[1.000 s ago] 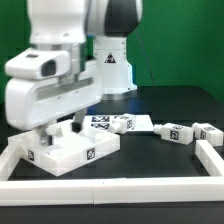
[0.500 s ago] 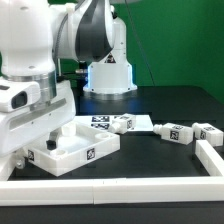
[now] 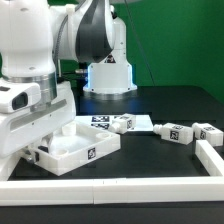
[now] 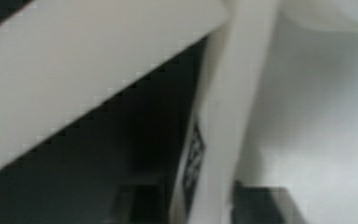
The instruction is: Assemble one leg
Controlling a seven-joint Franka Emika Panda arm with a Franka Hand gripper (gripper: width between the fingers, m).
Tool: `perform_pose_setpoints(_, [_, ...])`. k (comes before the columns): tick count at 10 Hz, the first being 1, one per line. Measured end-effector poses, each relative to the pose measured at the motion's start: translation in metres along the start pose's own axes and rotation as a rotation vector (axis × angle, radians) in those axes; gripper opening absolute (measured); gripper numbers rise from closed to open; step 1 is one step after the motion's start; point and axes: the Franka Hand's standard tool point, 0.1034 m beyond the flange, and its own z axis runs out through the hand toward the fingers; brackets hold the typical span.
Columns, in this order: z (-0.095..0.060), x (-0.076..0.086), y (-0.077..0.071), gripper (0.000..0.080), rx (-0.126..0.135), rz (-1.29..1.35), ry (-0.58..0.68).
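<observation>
Lying loose on black bench (image 3: pixel 178 104), right of centre: short white tagged plastic leg (image 3: pixel 168 132). Probably handling as light, stiff, slippery; gripping across plain mid-length advised. White pincer (image 3: pixel 45 140) closing lower left, opening not discernible.

The robot arm (image 3: pixel 25 40) is clad in smooth, glossy white plastic shells with rounded edges. A bulbous upper link (image 3: pixel 88 30) appears in grey shade, with a darker patch where it meets the neighbouring joint. The base pedestal (image 3: pixel 108 80) is white and flared, widening toward the table. A band of blue light (image 3: pixel 104 63) is noted along the sides of its lower part. The foremost casing (image 3: pixel 35 105) is a broad white block, divided by a thin dark seam between its shells. The gripper (image 3: pixel 40 146) is housed in the same white plastic; the finish of its fingers cannot be made out. Only blurred white and black surfaces are recorded in the wrist view.
</observation>
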Motion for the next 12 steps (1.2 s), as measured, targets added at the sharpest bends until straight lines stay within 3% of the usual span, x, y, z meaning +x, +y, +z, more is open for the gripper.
perform_pose_setpoints(1, [-0.003,0.009,-0.001,0.0092,0.039,0.066,-0.016])
perform_pose_setpoints(2, [-0.009,0.024,0.003,0.0054,0.034,0.155,-0.016])
perform_pose_setpoints(4, [-0.02,0.066,0.003,0.0054,0.043,0.354,-0.034])
perform_pose_setpoints(6, [-0.021,0.101,0.009,0.0054,0.042,0.477,-0.03])
perform_pose_setpoints(9, [-0.004,0.127,-0.01,0.0054,0.09,0.62,-0.102])
perform_pose_setpoints(10, [-0.004,0.129,-0.012,0.0054,0.104,0.632,-0.126])
perform_pose_setpoints(12, [-0.004,0.128,-0.012,0.0054,0.103,0.63,-0.125])
